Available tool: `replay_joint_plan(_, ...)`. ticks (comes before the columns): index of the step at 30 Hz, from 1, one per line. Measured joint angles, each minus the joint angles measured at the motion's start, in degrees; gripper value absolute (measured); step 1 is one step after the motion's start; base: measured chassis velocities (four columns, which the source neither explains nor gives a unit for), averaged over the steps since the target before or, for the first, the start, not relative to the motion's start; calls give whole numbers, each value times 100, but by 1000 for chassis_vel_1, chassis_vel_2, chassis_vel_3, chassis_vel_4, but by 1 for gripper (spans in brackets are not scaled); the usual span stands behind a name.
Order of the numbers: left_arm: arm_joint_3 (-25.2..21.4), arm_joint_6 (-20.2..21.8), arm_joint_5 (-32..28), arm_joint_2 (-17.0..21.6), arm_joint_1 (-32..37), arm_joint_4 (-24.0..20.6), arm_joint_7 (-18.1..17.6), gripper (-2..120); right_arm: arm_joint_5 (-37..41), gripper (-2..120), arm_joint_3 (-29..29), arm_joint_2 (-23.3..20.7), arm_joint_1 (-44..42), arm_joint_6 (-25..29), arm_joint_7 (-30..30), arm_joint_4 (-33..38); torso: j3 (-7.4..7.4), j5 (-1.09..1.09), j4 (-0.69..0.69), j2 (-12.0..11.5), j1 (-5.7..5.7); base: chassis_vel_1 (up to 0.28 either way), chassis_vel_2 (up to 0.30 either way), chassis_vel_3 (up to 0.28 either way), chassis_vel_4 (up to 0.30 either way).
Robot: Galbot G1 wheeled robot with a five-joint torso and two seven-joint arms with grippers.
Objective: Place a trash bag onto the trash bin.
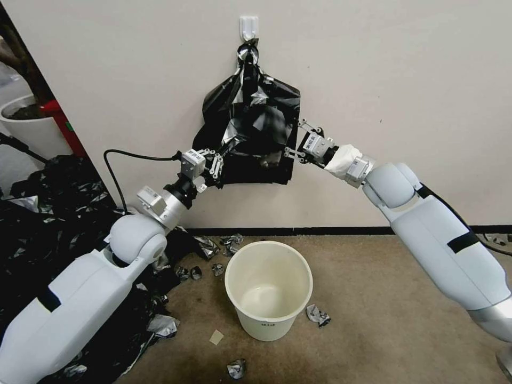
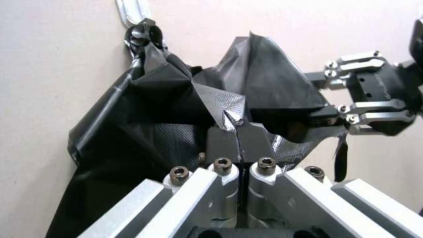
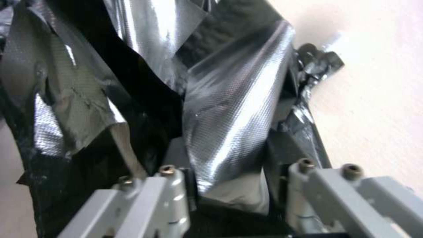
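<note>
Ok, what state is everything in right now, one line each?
Trash bag: front sheet of the bundle hanging from the wall hook, pinched at its lower left.
Trash bin: upright on the floor, unlined.
Left claw: shut on the trash bag.
Right claw: open, film between its fingers.

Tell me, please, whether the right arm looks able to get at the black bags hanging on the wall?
Probably yes: the right gripper is already at the hanging bags' edge, its open fingers straddling a film fold; the left gripper pinches film opposite.
</note>
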Motion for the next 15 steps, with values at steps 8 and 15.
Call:
replay_joint_plan(8,-132,-20,-2,-63,215,-127,-93,0,523,7,64,-55,-662,-149,717,480,0,1,-1,0,0,0,0,0,0)
replay_joint_plan(15,-372,-129,75,-269,817,-394,-294,0,2406,0,28,59,-1654,-419,1742,1388,-1,0,-1,0,0,0,0,0,0)
